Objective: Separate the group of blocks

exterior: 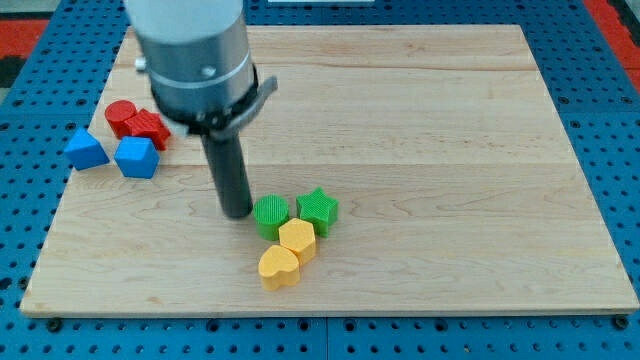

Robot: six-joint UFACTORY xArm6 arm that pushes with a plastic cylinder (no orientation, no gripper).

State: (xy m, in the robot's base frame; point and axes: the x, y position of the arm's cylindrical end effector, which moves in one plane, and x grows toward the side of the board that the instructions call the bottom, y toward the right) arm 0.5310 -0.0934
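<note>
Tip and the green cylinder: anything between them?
Nothing. In the camera view, my tip sits just at the view's left of the green cylinder, with at most a sliver of bare board between them; whether they touch is unclear.

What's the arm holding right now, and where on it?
Nothing is held; the rod cannot grip. My tip rests on the board just at the view's left of the green cylinder; whether they touch cannot be told.
</note>
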